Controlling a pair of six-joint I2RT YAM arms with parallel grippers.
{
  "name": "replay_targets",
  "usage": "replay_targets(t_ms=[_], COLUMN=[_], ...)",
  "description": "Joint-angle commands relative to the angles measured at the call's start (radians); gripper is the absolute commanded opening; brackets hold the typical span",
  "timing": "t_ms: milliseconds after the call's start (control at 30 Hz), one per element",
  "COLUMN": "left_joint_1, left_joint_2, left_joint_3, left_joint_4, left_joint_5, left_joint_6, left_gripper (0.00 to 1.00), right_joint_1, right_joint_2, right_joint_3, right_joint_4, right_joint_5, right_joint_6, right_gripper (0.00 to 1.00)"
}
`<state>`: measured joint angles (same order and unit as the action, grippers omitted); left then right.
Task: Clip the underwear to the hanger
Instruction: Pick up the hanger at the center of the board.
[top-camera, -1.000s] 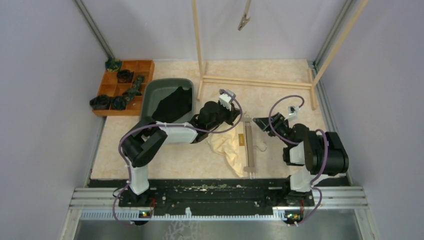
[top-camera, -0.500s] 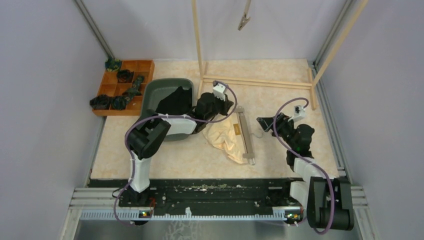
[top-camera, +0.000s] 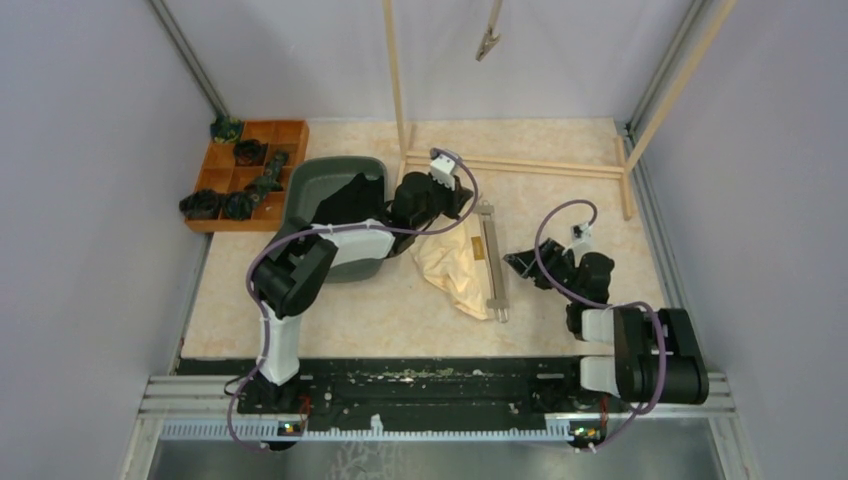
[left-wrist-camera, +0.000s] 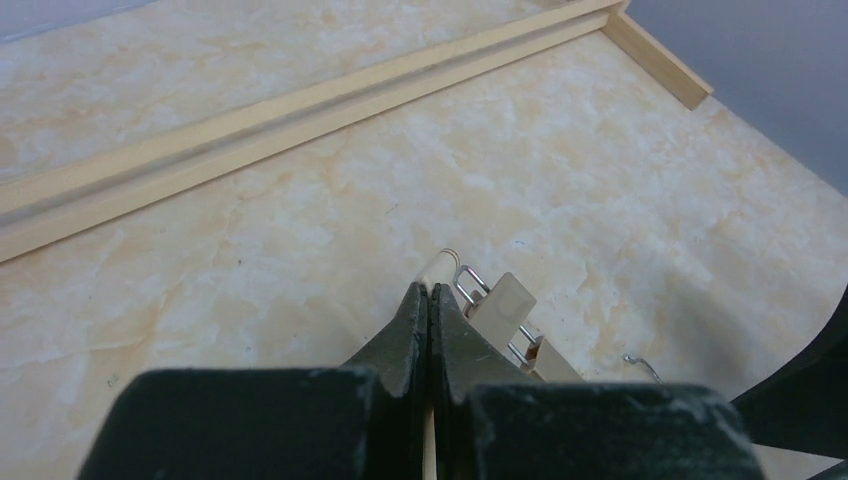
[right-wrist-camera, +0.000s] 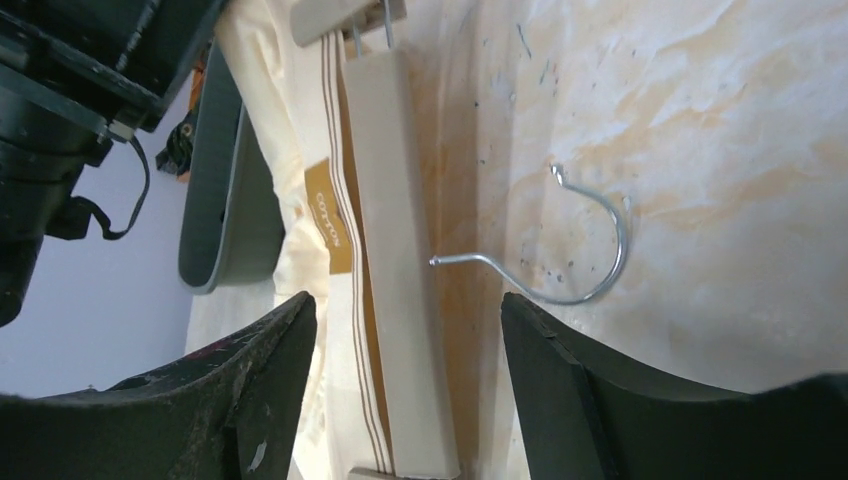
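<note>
The cream-yellow underwear (top-camera: 452, 272) lies crumpled at the table's middle, its striped waistband (right-wrist-camera: 335, 215) against the wooden hanger (top-camera: 492, 262). The hanger's bar (right-wrist-camera: 385, 250) is raised at its far end, with its wire hook (right-wrist-camera: 595, 255) pointing right. My left gripper (top-camera: 462, 205) is at the hanger's far end, shut on a thin cream edge of the underwear (left-wrist-camera: 437, 268), next to a hanger clip (left-wrist-camera: 505, 303). My right gripper (top-camera: 516, 258) hovers open just right of the bar; in its wrist view the bar shows between the fingers, not gripped. The black underwear (top-camera: 345, 205) lies in the grey bin (top-camera: 310, 180).
A wooden compartment tray (top-camera: 290, 135) with dark items sits at the back left. A wooden rack's base rails (top-camera: 515, 162) cross the back of the table, its posts rising at either side. A metal clip (top-camera: 487, 42) hangs above the back.
The left gripper has drawn the cream underwear and the hanger toward the back of the table. The right arm has pulled back toward the near edge, its gripper still open beside the hanger.
</note>
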<state>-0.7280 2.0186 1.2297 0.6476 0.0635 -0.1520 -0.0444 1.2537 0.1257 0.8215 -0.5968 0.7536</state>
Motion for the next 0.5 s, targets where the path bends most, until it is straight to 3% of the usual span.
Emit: replay_targets(t_ms=[0,300,467], left_joint_1=[0.013,0.018,0.019], left_joint_2=[-0.004,0.008,0.012], left_joint_3=[0.046,0.070,0.075], left_joint_4=[-0.012,-0.021,-0.020], left_joint_5=[0.024,0.034,0.039], left_joint_6=[0.026,0.031,0.031], left_gripper=[0.00,0.00,0.00], right_joint_1=[0.030,0.083,0.083], right_joint_2=[0.078,0.171,0.318], right_joint_3=[-0.014,-0.027,-0.036], right_joint_4=[0.197,0.257,0.436], right_joint_5=[-0.044,-0.021,-0.050], right_joint_6=[0.019,0.004,0.041], right_gripper=[0.66,0.62,0.61])
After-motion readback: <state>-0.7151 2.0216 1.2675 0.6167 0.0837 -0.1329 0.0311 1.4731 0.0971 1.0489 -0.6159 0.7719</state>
